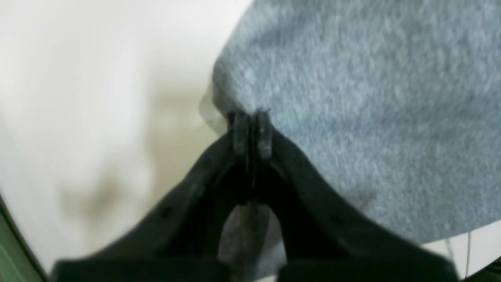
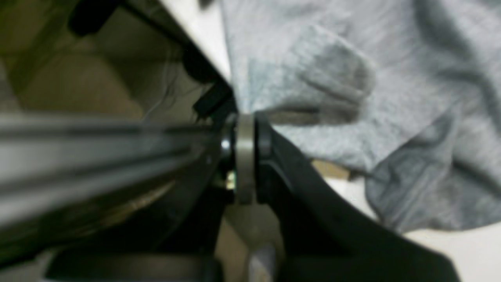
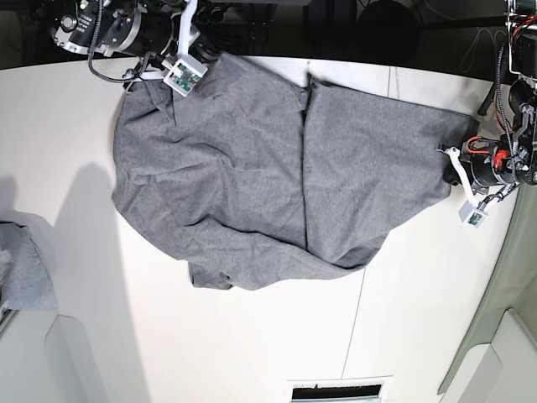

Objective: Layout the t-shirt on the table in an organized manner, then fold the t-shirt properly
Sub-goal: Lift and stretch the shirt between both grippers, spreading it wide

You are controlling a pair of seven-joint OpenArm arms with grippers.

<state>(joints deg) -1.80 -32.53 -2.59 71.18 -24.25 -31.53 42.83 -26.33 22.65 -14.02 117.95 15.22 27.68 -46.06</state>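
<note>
Two grippers, both clamped on the t-shirt (image 3: 285, 176). It lies spread over the far half of the table (image 3: 252, 336), rumpled, with a long ridge running from 12 toward 6 down the middle and the near hem curling under at about 7.

Left gripper (image 1: 252, 131): jaws pinched together on a cloth edge, grey fabric fanning out toward 2. In the base view it sits at the shirt's 3 o'clock corner.

Right gripper (image 2: 245, 156): jaws closed, a thin pale layer caught between them, at the shirt's 11 o'clock corner by the table's far edge.

Handling, as I judge it: light, limp jersey, no stiffness; it will sag and bunch wherever unsupported and drag along the tabletop rather than slide clean. Not fragile. Best holds are hems, seams and corners, taken as a pair well apart, so tension between the two points flattens the ridge.

A smaller grey cloth (image 3: 25, 269) lies at 9, apart.
</note>
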